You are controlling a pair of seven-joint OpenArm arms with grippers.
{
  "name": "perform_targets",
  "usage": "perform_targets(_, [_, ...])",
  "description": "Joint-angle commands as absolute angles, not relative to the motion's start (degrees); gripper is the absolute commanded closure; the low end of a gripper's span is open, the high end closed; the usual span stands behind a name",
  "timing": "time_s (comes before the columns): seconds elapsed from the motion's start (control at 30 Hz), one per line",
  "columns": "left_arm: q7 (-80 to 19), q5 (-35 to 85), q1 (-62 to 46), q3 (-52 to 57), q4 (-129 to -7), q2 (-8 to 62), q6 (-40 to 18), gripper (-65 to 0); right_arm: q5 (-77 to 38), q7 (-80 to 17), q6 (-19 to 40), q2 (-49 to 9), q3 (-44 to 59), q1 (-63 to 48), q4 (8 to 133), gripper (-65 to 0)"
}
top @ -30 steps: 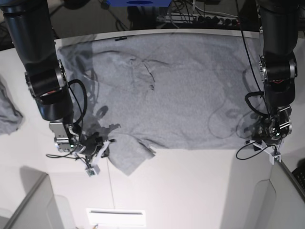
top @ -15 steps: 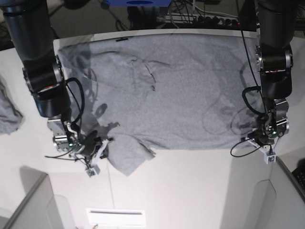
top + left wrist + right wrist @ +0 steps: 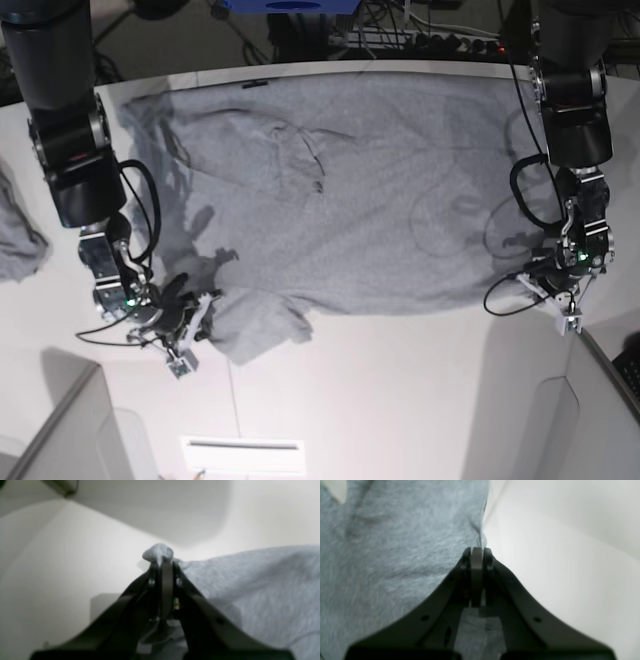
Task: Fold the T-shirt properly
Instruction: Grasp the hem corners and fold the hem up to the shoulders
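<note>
The T-shirt (image 3: 350, 190) lies spread over the white worktop (image 3: 400, 400), reaching its far edge. Left gripper (image 3: 162, 557) and right gripper (image 3: 477, 551) each pinch its near hem.

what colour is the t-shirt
Heather grey, plain on the side showing; no lettering is visible. The T-shirt shows best in the base view.

I count one T-shirt (image 3: 350, 190) spread on one white table (image 3: 400, 400). I have two arms, so two grippers: my left gripper (image 3: 562, 310) and my right gripper (image 3: 190, 335). One grey cloth scrap (image 3: 15, 240) lies apart.
</note>
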State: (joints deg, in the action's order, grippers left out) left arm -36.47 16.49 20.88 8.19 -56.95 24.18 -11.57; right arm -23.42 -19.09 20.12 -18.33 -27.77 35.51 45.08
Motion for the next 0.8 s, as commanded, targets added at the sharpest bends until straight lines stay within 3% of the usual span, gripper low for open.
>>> perform_targets(0.0, [-34.9,16.7,22.0,8.6,-59.7,25.7,-11.3,0.0,-23.9,-17.8,19.2,-20.1,-27.5,36.6,48.0,0.0])
perform_targets(0.13, [-38.9,16.4,20.4,8.7,-65.5,25.8,-11.2,0.0,-24.0,-17.9,18.2,-22.2,-27.5,33.4,54.5,0.0])
perform_targets(0.27, [-42.5,16.5,16.0,15.6,-73.8,25.5,-11.4,0.0,-24.1,-21.6,18.2,-23.3,-27.3,30.7,58.9,0.0])
perform_targets(0.43, [-44.3,16.5,12.2,16.9,-79.2,25.5,-11.5,0.0,-23.8,-25.3,18.2,-22.8,-15.8,25.1,65.5,0.0])
perform_targets(0.77, [-44.4,16.7,6.5,17.6,-87.2,25.4,-11.4,0.0,-23.9,-36.4,18.2,-22.3,-7.1,14.9,81.1,0.0])
